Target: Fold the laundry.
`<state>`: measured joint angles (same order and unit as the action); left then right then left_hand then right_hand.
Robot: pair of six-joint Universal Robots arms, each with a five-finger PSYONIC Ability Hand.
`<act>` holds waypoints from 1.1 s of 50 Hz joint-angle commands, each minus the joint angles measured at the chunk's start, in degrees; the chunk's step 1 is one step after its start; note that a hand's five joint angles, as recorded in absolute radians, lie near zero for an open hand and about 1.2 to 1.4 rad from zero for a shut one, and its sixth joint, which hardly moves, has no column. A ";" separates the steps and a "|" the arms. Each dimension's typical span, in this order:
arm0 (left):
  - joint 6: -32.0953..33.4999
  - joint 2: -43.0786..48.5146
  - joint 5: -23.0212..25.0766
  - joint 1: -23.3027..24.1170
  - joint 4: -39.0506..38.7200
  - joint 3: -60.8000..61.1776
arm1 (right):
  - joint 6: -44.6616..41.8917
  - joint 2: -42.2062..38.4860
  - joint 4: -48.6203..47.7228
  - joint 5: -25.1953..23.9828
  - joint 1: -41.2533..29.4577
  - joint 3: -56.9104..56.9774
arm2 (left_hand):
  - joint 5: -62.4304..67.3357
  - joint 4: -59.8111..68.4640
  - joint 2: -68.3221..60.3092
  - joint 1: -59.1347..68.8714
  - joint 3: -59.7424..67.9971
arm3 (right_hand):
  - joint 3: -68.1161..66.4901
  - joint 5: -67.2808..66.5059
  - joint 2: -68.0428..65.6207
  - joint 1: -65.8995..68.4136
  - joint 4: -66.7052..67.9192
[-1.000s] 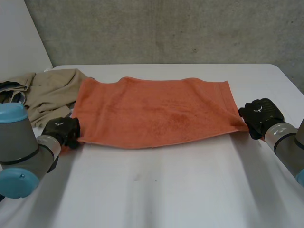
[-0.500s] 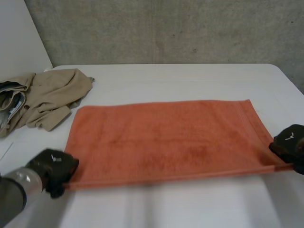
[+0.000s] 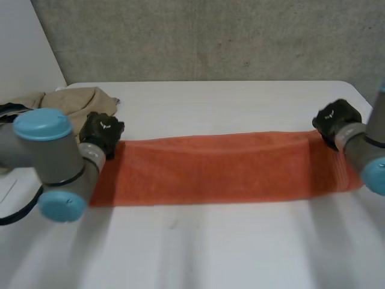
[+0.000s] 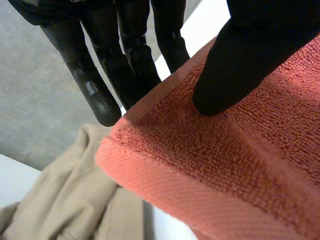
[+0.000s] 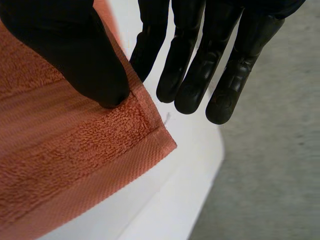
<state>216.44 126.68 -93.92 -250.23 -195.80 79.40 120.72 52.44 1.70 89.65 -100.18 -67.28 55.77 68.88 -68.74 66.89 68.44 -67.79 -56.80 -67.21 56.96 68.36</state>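
The left hand pinches a far corner of the orange towel, its thumb pressed on top and its straight fingers underneath the hem. The right hand pinches the opposite far corner the same way, thumb on the terry just inside the woven border, fingers reaching out past the edge below it. Between them the towel stretches as a long, narrow strip across the middle of the white counter, its near edge lying flat. A crumpled beige garment lies just beyond the left hand, at the counter's far left corner.
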 commanded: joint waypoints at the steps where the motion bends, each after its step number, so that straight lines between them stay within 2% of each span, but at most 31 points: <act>1: 0.47 9.89 -1.00 0.18 -1.69 -13.21 | -1.88 -11.38 -6.62 1.05 -0.98 13.48 | 14.23 11.12 -11.26 13.11 11.56 | -12.21 -13.20 -12.79 23.04 11.64; 9: 1.35 16.05 -0.83 0.18 -3.01 -20.51 | -3.47 -20.61 -7.86 1.22 -2.04 24.38 | 14.23 11.12 -11.26 13.11 11.56 | -12.21 -13.20 -12.79 23.04 11.64; 10: 1.35 16.23 -0.91 0.18 -3.36 -20.69 | -3.12 -21.93 -8.03 2.09 -2.21 26.22 | 12.42 9.31 -9.45 11.30 9.75 | 25.03 24.04 24.45 -14.20 -25.60; 11: 1.35 16.32 -0.91 0.18 -3.89 -20.78 | -2.77 -22.29 -8.03 2.71 -2.30 27.02 | 0.91 -2.20 2.06 -0.20 -1.76 | 52.05 51.06 51.47 -41.22 -52.62; 12: 1.26 16.32 -0.91 0.27 -5.28 -20.34 | -2.24 -22.55 -8.12 3.41 -2.47 27.38 | -44.00 -47.11 46.97 -45.12 -46.67 | 57.79 56.80 57.21 -46.96 -58.36; 13: 1.35 16.23 -0.91 0.36 -5.99 -20.08 | -1.80 -22.73 -8.21 4.12 -2.74 27.82 | -55.77 -58.88 58.74 -56.89 -58.44 | 57.79 56.80 57.21 -46.96 -58.36; 17: 1.18 14.74 -1.53 1.50 -9.68 -17.45 | 3.11 -20.54 -8.30 5.88 -3.62 27.30 | -55.77 -58.88 58.74 -56.89 -58.44 | 57.79 56.80 57.21 -46.96 -58.36; 20: 0.65 11.05 -1.79 2.29 -10.83 -13.76 | 9.87 -14.92 -7.77 6.15 -3.00 23.70 | -55.77 -58.88 58.74 -56.89 -58.44 | 57.79 56.80 57.21 -46.96 -58.36; 25: 0.47 5.69 -2.23 2.55 -10.66 -6.38 | 19.98 -2.88 -7.33 3.87 -2.39 12.98 | -55.77 -58.88 58.74 -56.89 -58.44 | 57.79 56.80 57.21 -46.96 -58.36; 29: -1.11 -0.37 -2.50 2.82 -10.22 0.65 | 22.72 4.94 -5.40 -2.63 1.65 3.93 | -55.77 -58.88 58.74 -56.89 -58.44 | 57.79 56.80 57.21 -46.96 -58.36; 30: -1.89 -1.77 -2.50 2.99 -10.22 2.23 | 22.81 7.13 -3.22 -6.04 3.57 0.78 | -55.77 -58.88 58.74 -56.89 -58.44 | 57.79 56.80 57.21 -46.96 -58.36; 34: -7.08 -7.67 -1.97 3.17 -10.13 9.35 | 22.72 9.78 3.98 -12.55 7.44 -4.77 | -55.77 -58.88 58.74 -56.89 -58.44 | 57.79 56.80 57.21 -46.96 -58.36; 37: -11.56 -10.92 -1.79 3.17 -10.13 13.23 | 22.63 10.05 7.16 -14.85 9.73 -7.59 | -55.77 -58.88 58.74 -56.89 -58.44 | 56.39 55.39 55.81 -45.56 -56.95; 38: -12.61 -11.45 -1.71 3.17 -10.13 14.02 | 22.63 9.97 8.22 -16.25 11.13 -9.34 | -55.77 -58.88 58.74 -56.89 -58.44 | 51.36 50.37 50.79 -40.54 -51.93; 43: -16.92 -12.60 -1.44 3.17 -10.22 16.49 | 21.85 9.62 5.77 -17.93 13.34 -13.83 | -55.77 -58.88 58.74 -56.89 -58.44 | 46.10 45.11 45.53 -35.28 -46.67; 49: -17.28 -12.16 -1.53 3.08 -10.13 15.96 | 17.28 6.63 -3.97 -18.29 13.43 -18.31 | -55.77 -58.88 58.74 -56.89 -58.44 | 40.72 39.73 40.14 -29.89 -41.28; 55: -17.28 -11.81 -1.53 2.99 -10.22 16.05 | 15.52 3.82 -7.77 -18.20 13.17 -18.59 | -55.77 -58.88 58.74 -56.89 -58.44 | 36.68 35.69 36.10 -25.85 -37.25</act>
<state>198.87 114.23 -95.39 -247.13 -206.02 95.85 138.33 59.18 -1.29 71.16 -86.56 -85.39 2.77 11.79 -11.73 10.88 12.28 -23.44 -13.13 -23.08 20.37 23.51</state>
